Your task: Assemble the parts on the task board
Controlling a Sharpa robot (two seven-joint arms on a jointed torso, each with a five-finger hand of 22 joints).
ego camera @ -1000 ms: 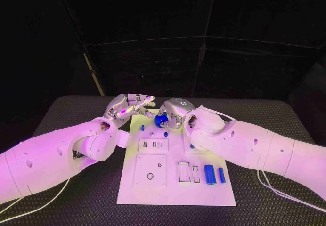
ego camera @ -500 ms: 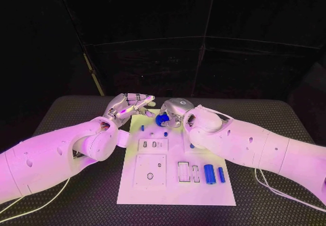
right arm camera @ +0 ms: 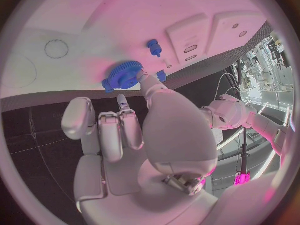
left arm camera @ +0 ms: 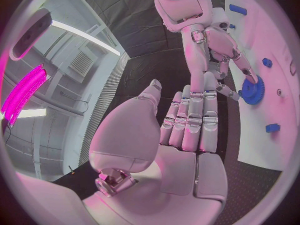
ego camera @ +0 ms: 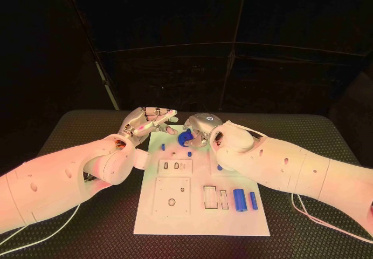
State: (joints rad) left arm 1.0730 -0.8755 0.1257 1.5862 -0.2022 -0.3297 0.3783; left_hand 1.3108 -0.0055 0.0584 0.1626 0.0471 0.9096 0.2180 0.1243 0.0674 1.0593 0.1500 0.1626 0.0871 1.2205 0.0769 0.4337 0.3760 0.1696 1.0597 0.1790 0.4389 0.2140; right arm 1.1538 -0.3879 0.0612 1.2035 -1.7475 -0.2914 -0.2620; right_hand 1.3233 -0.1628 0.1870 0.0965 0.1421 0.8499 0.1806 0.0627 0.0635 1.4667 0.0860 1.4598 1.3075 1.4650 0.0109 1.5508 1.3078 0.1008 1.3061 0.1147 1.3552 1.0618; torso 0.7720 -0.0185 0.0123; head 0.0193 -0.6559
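Observation:
The white task board (ego camera: 202,216) lies in the middle of the table. My right hand (ego camera: 200,128) hovers over its far end and pinches a blue gear (ego camera: 185,138), close above the board. That gear (right arm camera: 122,76) sits between the fingertips (right arm camera: 142,79) in the right wrist view, and the gear (left arm camera: 253,91) is also in the left wrist view. My left hand (ego camera: 147,122) hangs open just left of the board's far corner, with its fingers (left arm camera: 194,120) straight and nothing in them. Two blue cylinders (ego camera: 239,199) lie at the board's near right. Small blue pegs (ego camera: 163,145) stand near the gear.
The board carries raised white blocks with slots (ego camera: 175,166) and a square plate with holes (ego camera: 172,195). Another small blue peg (ego camera: 189,154) and a blue piece (ego camera: 219,168) sit mid-board. Black matting (ego camera: 77,129) surrounds the board. Both forearms crowd the board's left and right sides.
The right hand with the gear has barely shifted. The left hand has stayed where it was, still holding nothing.

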